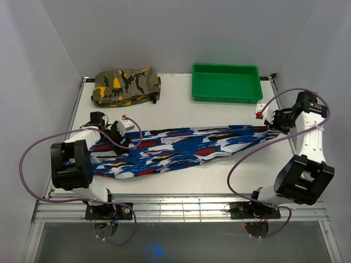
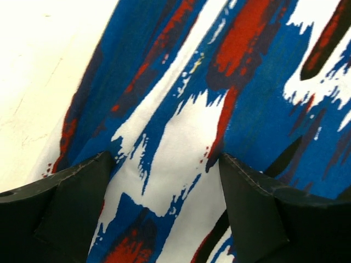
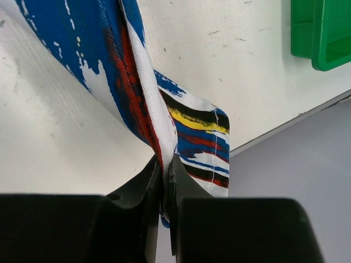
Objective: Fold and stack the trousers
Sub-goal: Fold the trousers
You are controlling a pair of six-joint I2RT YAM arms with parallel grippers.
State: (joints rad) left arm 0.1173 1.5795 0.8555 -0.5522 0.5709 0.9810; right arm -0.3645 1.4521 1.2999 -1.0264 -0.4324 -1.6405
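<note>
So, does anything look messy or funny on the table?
Nothing is spilled or broken. The trousers lie stretched out, unfolded, and their right end is bunched narrow where the right gripper pinches it. The left gripper hangs open over the other end.

Left wrist view: trousers [image 2: 181, 109] run off the frame at 12, 3 and 6 o'clock. Both fingers [image 2: 71, 208] of the left gripper [image 2: 164, 161] are cut off at 6 o'clock.
Right wrist view: green tray [image 3: 323, 33] is clipped at 1 o'clock and only a corner shows. The fabric edge is hidden between the pressed-together fingers of the right gripper [image 3: 164, 164].
Top view: left arm [image 1: 71, 161] covers the trousers' 9 o'clock end. The right fingertips are too small to tell.
</note>
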